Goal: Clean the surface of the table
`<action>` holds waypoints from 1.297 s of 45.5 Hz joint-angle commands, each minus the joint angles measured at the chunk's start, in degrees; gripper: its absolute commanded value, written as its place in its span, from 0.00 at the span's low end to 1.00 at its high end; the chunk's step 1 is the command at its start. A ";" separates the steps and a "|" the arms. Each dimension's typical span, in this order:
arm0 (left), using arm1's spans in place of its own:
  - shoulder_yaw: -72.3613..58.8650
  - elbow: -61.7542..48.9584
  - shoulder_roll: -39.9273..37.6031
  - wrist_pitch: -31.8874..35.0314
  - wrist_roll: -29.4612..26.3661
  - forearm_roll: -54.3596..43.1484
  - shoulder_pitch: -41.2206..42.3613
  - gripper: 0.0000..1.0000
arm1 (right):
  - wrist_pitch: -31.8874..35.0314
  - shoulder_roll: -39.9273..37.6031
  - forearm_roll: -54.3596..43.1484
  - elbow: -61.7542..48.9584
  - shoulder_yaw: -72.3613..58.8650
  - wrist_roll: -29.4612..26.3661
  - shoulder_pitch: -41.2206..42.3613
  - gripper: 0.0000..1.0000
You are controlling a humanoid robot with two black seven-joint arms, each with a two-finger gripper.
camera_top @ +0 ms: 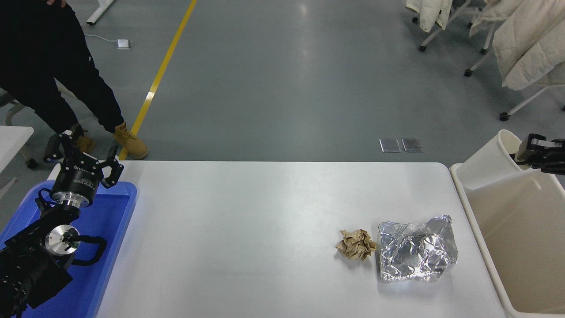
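Observation:
The white table surface (247,221) fills the lower middle of the head view. On its right part lie a crumpled brown paper ball (355,244) and, touching it on the right, a crinkled sheet of silver foil (416,255). My right gripper (521,154) comes in at the right edge, shut on the rim of a white paper cup (490,166). The cup hangs tilted over the far left corner of the beige bin (521,229). My left gripper (84,161) stands open, parked above the blue tray (110,247) at the lower left.
A person in black clothes and tan boots (128,140) stands on the grey floor beyond the table's far left corner. Chairs draped with white coats (525,39) stand at the top right. A yellow floor line (163,66) runs away from the table.

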 commanded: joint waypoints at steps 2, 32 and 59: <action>0.02 0.02 0.00 0.00 0.00 -0.01 0.02 1.00 | -13.42 11.56 6.87 -16.80 0.42 0.02 -14.89 0.00; 0.02 0.02 0.00 0.00 0.00 -0.01 0.02 1.00 | -37.60 43.98 25.24 -61.45 1.21 0.11 -38.80 0.00; 0.02 0.02 0.00 0.00 0.00 -0.01 0.02 1.00 | -48.15 48.04 28.42 -63.31 7.01 0.19 -41.97 0.00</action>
